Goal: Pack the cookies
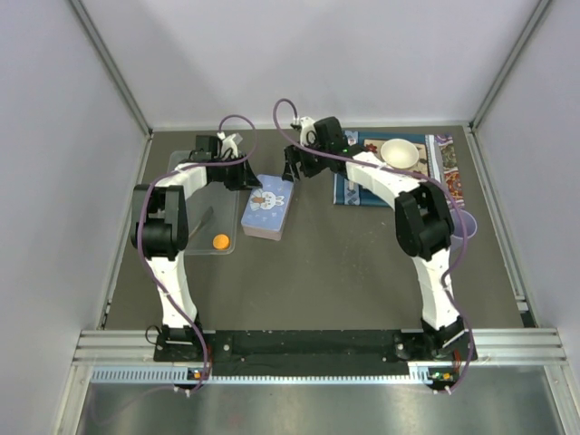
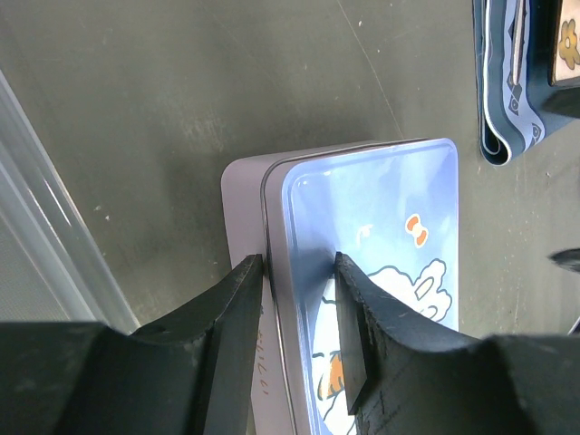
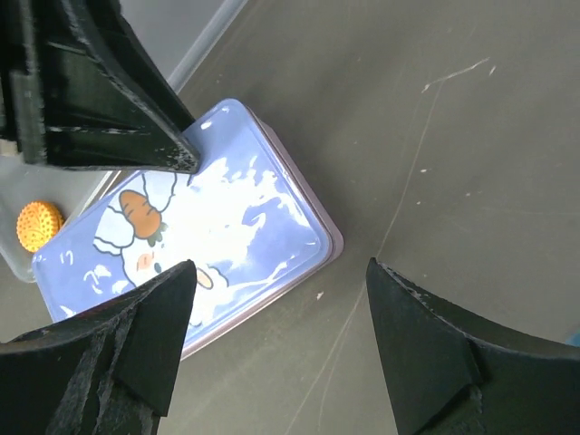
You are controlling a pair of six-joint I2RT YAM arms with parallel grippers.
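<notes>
Soft, even light with faint shadows; white glare streaks the tin lid [image 3: 240, 213].

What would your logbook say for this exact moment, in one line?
left jaws: closed on tin lid edge | right jaws: open, hovering beside it | orange cookie: unpacked, lying on clear tray

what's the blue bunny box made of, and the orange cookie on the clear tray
The bunny box looks like thin painted metal, a tin: glossy printed lid with bright glare, a raised rim and rounded corners, over a duller lilac base; hard plastic can't be ruled out. The orange cookie looks matte and finely dimpled, like moulded plastic or foam, though that's uncertain.
</notes>
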